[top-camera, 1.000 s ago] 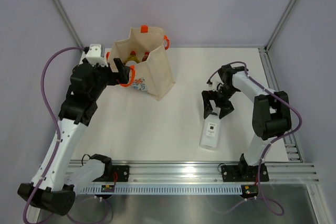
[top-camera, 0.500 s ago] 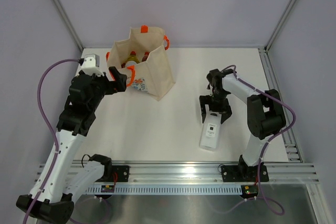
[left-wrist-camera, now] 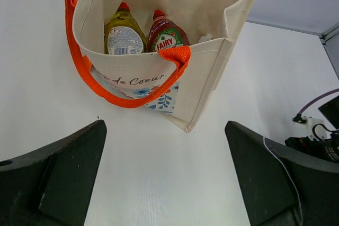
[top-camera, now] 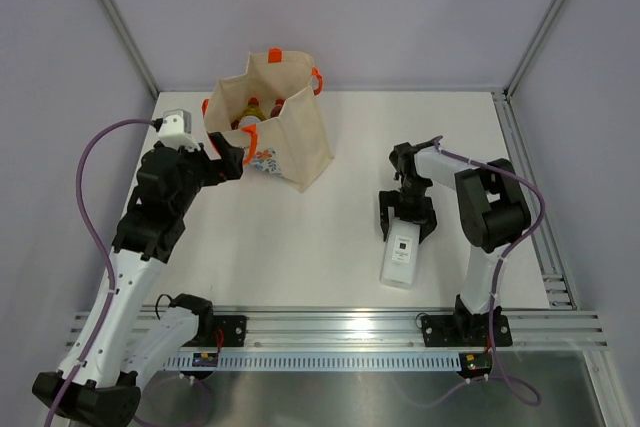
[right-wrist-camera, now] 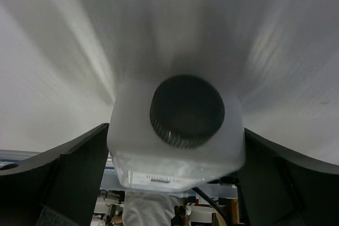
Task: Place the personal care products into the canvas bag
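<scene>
The cream canvas bag (top-camera: 300,142) with orange handles stands upright at the back left; it also shows in the left wrist view (left-wrist-camera: 132,75). Inside it stand a yellow-green labelled bottle (left-wrist-camera: 123,34) and a red labelled bottle (left-wrist-camera: 165,35). My left gripper (top-camera: 228,159) is open and empty, just in front of the bag's near side (left-wrist-camera: 165,173). A flat white bottle (top-camera: 401,255) with a black cap (right-wrist-camera: 186,110) lies on the table at the right. My right gripper (top-camera: 405,218) is open, its jaws straddling the bottle's cap end (right-wrist-camera: 175,154), close to its sides.
The white table (top-camera: 300,247) is bounded by a metal rail (top-camera: 350,332) at the near edge and frame posts at the back corners. The right arm (left-wrist-camera: 318,136) shows at the right edge of the left wrist view.
My left gripper has drawn back from the bag's handle toward the near side. My right gripper has moved down over the white bottle's cap end.
</scene>
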You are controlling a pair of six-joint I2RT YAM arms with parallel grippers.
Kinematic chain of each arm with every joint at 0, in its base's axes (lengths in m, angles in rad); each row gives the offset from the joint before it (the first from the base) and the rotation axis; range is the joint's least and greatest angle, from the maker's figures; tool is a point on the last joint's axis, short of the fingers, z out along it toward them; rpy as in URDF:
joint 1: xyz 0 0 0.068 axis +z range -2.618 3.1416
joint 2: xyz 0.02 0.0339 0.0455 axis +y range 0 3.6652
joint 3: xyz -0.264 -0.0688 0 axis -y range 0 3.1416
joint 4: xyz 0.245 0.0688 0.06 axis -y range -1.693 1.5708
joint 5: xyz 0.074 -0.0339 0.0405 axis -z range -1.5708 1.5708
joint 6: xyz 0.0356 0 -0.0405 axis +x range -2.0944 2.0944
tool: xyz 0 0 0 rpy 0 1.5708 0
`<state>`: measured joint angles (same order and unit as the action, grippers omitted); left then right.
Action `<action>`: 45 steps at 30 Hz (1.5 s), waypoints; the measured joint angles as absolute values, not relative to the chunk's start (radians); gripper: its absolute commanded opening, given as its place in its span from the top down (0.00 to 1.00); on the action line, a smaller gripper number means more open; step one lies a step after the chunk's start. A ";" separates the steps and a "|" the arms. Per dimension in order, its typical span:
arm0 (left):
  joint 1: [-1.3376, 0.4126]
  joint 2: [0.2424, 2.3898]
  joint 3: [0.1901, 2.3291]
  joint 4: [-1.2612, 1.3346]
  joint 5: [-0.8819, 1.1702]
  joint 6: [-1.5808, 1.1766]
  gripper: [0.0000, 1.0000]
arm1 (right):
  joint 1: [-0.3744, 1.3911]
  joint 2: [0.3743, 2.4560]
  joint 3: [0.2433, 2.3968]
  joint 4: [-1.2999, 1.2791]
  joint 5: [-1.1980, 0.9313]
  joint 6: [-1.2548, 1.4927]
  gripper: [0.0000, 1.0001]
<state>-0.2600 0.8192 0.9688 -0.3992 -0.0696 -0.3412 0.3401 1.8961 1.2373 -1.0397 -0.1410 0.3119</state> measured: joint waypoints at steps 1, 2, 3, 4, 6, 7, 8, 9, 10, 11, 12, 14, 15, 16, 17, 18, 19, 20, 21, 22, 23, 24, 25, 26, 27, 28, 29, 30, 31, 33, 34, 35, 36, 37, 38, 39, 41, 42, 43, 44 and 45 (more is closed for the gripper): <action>-0.260 0.815 0.964 -0.397 -0.070 -0.342 0.01 | 0.340 1.923 1.237 -1.032 -0.149 0.317 0.00; -0.260 0.809 0.956 -0.395 -0.070 -0.345 0.01 | 0.340 1.947 1.238 -1.028 -0.153 0.320 0.00; -0.260 0.802 0.947 -0.395 -0.070 -0.349 0.01 | 0.340 1.964 1.245 -1.045 -0.156 0.327 0.00; -0.260 0.795 0.938 -0.393 -0.070 -0.353 0.01 | 0.340 1.972 1.250 -1.054 -0.158 0.333 0.06; -0.260 0.785 0.923 -0.393 -0.070 -0.365 0.01 | 0.340 1.982 1.263 -1.063 -0.158 0.338 0.15; -0.260 0.783 0.918 -0.394 -0.071 -0.368 0.01 | 0.340 1.984 1.266 -1.063 -0.157 0.339 0.22; -0.260 0.781 0.912 -0.392 -0.072 -0.373 0.01 | 0.340 1.984 1.267 -1.059 -0.158 0.346 0.45; -0.261 0.780 0.907 -0.393 -0.072 -0.377 0.01 | 0.340 1.984 1.269 -1.058 -0.158 0.340 0.55; -0.261 0.780 0.905 -0.394 -0.073 -0.381 0.01 | 0.340 1.982 1.270 -1.055 -0.156 0.345 0.68; -0.261 0.780 0.902 -0.392 -0.073 -0.385 0.01 | 0.339 1.979 1.271 -1.048 -0.159 0.345 0.81; -0.262 0.780 0.899 -0.391 -0.073 -0.391 0.01 | 0.339 1.977 1.271 -1.040 -0.159 0.346 1.00; -0.262 0.779 0.892 -0.388 -0.074 -0.396 0.01 | 0.332 1.969 1.271 -1.022 -0.166 0.347 1.00; -0.262 0.778 0.889 -0.388 -0.074 -0.398 0.01 | 0.324 1.966 1.274 -1.011 -0.180 0.346 1.00; -0.262 0.779 0.887 -0.387 -0.075 -0.401 0.01 | 0.310 1.964 1.278 -0.998 -0.204 0.344 1.00; -0.262 0.778 0.885 -0.387 -0.075 -0.402 0.01 | 0.288 1.964 1.287 -0.982 -0.250 0.337 1.00; -0.262 0.778 0.884 -0.387 -0.075 -0.402 0.01 | 0.257 1.965 1.298 -0.960 -0.308 0.328 1.00; -0.262 0.778 0.883 -0.387 -0.075 -0.403 0.01 | 0.217 1.967 1.314 -0.936 -0.379 0.309 1.00; -0.262 0.778 0.883 -0.387 -0.075 -0.403 0.01 | 0.183 1.967 1.331 -0.915 -0.437 0.297 1.00; -0.263 0.778 0.883 -0.387 -0.075 -0.405 0.01 | 0.139 1.969 1.352 -0.888 -0.504 0.279 1.00; -0.263 0.778 0.881 -0.386 -0.075 -0.405 0.01 | 0.101 1.971 1.372 -0.857 -0.570 0.266 1.00; -0.263 0.778 0.881 -0.386 -0.075 -0.406 0.01 | 0.065 1.973 1.388 -0.823 -0.628 0.258 1.00; -0.263 0.778 0.880 -0.385 -0.075 -0.408 0.01 | 0.040 1.974 1.397 -0.796 -0.669 0.257 1.00; -0.263 0.778 0.879 -0.384 -0.075 -0.410 0.01 | 0.014 1.975 1.404 -0.764 -0.712 0.259 1.00; -0.263 0.778 0.878 -0.381 -0.075 -0.412 0.01 | -0.003 1.975 1.406 -0.725 -0.751 0.270 1.00; -0.263 0.778 0.876 -0.376 -0.075 -0.413 0.01 | -0.012 1.975 1.406 -0.694 -0.783 0.286 1.00; -0.263 0.779 0.875 -0.372 -0.075 -0.416 0.01 | -0.014 1.975 1.405 -0.661 -0.811 0.315 1.00; -0.263 0.780 0.875 -0.368 -0.075 -0.417 0.01 | -0.012 1.975 1.402 -0.622 -0.839 0.355 1.00; -0.263 0.781 0.875 -0.366 -0.075 -0.417 0.01 | -0.007 1.975 1.402 -0.579 -0.869 0.400 1.00; -0.263 0.783 0.875 -0.364 -0.075 -0.418 0.01 | -0.003 1.975 1.402 -0.537 -0.891 0.441 1.00; -0.263 0.786 0.875 -0.364 -0.075 -0.419 0.01 | 0.007 1.975 1.404 -0.426 -0.938 0.554 1.00; -0.263 0.788 0.875 -0.364 -0.075 -0.419 0.01 | 0.008 1.975 1.406 -0.384 -0.951 0.597 1.00; -0.263 0.790 0.875 -0.365 -0.075 -0.419 0.01 | 0.012 1.975 1.410 -0.329 -0.968 0.656 1.00; -0.263 0.792 0.875 -0.365 -0.075 -0.419 0.01 | 0.014 1.975 1.413 -0.286 -0.979 0.700 1.00; -0.263 0.794 0.875 -0.364 -0.075 -0.419 0.01 | 0.014 1.975 1.417 -0.233 -0.992 0.757 1.00; -0.263 0.794 0.875 -0.365 -0.075 -0.419 0.01 | 0.014 1.974 1.419 -0.172 -1.003 0.815 1.00; -0.263 0.794 0.875 -0.364 -0.075 -0.419 0.01 | 0.014 1.974 1.421 -0.108 -1.015 0.872 1.00; -0.263 0.794 0.875 -0.364 -0.075 -0.419 0.01 | 0.018 1.974 1.428 0.006 -1.024 0.992 1.00; -0.263 0.794 0.875 -0.364 -0.075 -0.420 0.01 | 0.018 1.974 1.438 0.046 -1.029 1.042 1.00; -0.263 0.794 0.875 -0.364 -0.075 -0.420 0.01 | 0.019 1.974 1.452 0.086 -1.035 1.095 1.00; -0.264 0.794 0.875 -0.364 -0.075 -0.420 0.01 | 0.023 1.974 1.471 0.125 -1.039 1.141 1.00; -0.265 0.794 0.875 -0.364 -0.075 -0.421 0.01 | 0.027 1.974 1.496 0.152 -1.040 1.182 1.00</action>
